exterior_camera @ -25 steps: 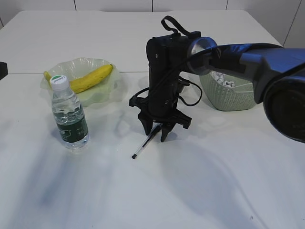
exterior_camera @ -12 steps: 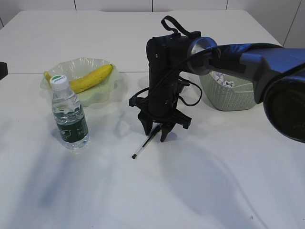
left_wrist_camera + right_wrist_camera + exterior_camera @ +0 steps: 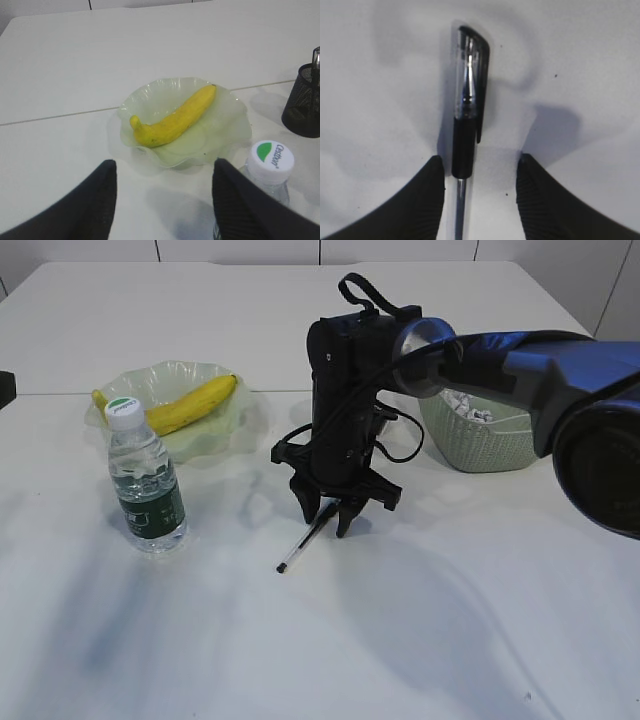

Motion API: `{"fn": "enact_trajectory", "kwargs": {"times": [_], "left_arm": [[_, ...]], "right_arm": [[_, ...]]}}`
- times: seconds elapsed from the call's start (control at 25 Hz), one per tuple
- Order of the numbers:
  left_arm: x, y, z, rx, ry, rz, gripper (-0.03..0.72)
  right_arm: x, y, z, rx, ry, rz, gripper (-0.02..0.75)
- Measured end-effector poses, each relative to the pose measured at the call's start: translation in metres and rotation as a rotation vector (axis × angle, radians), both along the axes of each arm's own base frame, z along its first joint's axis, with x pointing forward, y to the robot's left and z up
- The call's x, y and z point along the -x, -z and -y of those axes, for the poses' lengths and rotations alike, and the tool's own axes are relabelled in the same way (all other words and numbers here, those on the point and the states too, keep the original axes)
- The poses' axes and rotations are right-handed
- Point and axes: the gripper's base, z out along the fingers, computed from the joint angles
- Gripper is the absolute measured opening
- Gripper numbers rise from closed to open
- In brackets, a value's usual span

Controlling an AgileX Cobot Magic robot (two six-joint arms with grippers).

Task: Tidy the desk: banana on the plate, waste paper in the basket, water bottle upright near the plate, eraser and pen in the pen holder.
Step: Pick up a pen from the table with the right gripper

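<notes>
Pen [image 3: 466,105] lies on the table between the right gripper's [image 3: 479,192] spread fingers.

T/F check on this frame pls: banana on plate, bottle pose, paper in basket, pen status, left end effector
1. The banana lies in the plate. True.
2. The water bottle lies on its side. False: it stands upright.
3. The basket holds crumpled paper. True.
4. The pen is in the pen holder. False: it lies on the table, between the right end effector's open fingers.
5. The left end effector holds the banana. False: open, empty.
</notes>
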Motion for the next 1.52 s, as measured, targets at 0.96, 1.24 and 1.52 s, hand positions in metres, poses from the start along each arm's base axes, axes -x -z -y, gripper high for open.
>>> {"fn": "enact_trajectory", "kwargs": {"times": [0.96,1.24,1.52], "left_arm": [[0.0,0.0,0.0,-0.002,0.001,0.0,0.435],[0.0,0.0,0.0,0.0,-0.001,0.0,0.435],[0.0,0.0,0.0,0.0,-0.001,0.0,0.435]], "right_arm": [[-0.0002,0.0,0.0005,0.006,-0.002,0.003,0.188],[-0.0007,-0.0004,0.0009,0.01,-0.002,0.007,0.062],[-0.0009,-0.0003,0.0013,0.015,-0.004,0.01,0.05]]}}
